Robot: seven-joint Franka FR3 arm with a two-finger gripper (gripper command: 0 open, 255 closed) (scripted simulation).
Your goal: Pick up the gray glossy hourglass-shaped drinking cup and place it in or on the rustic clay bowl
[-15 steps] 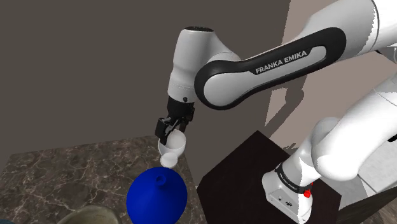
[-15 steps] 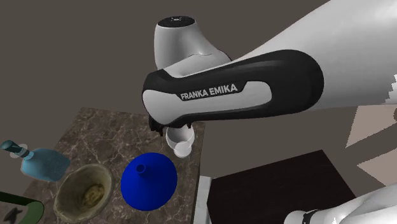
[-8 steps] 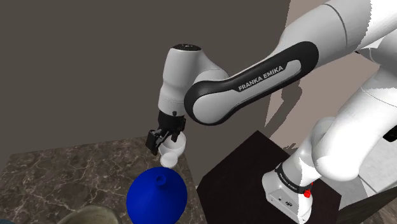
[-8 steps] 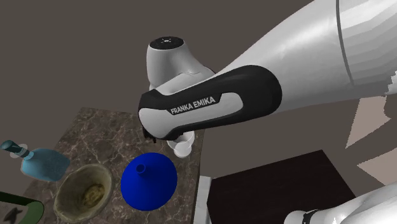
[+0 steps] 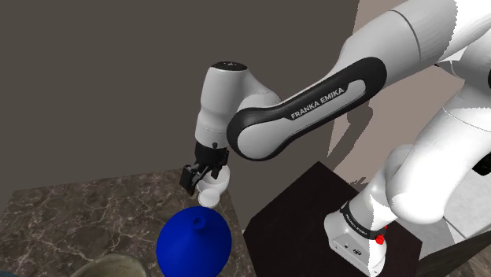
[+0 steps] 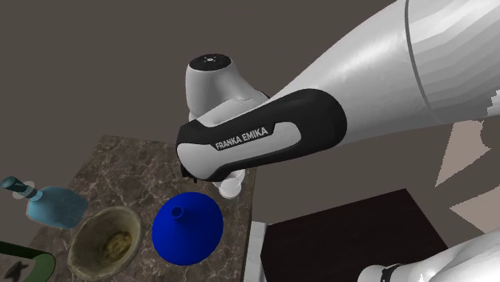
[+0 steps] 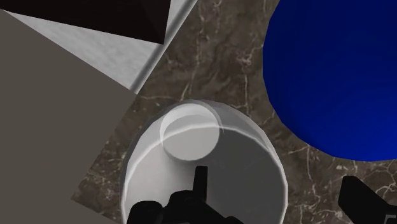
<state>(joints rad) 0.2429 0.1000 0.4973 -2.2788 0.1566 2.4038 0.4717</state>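
Observation:
The glossy pale grey cup (image 5: pixel 212 187) stands upright on the dark marble counter (image 5: pixel 79 212), next to a blue cone-shaped vessel (image 5: pixel 194 240). My gripper (image 5: pixel 201 175) hangs just over the cup and is open. In the wrist view one finger (image 7: pixel 198 191) reaches inside the cup (image 7: pixel 191 137) and the other finger (image 7: pixel 364 202) stands outside, toward the blue vessel (image 7: pixel 337 76). The fingers straddle the cup's wall without clasping it. The olive-brown clay bowl (image 6: pixel 104 240) sits beside the blue vessel (image 6: pixel 188 228); its rim (image 5: pixel 110 267) shows at the shoulder view's bottom edge. The cup (image 6: pixel 230 189) peeks out under the arm.
A blue glass bottle (image 6: pixel 52 204) lies past the bowl, and a green object (image 6: pixel 24 268) sits in the second exterior view's lower left corner. The counter's edge runs close by the cup, with a grey wall behind. The dark stand (image 5: pixel 299 212) is to the shoulder view's right.
The hand has shifted toward the shoulder view's left and sunk slightly over the cup. The cup has stayed in place on the counter.

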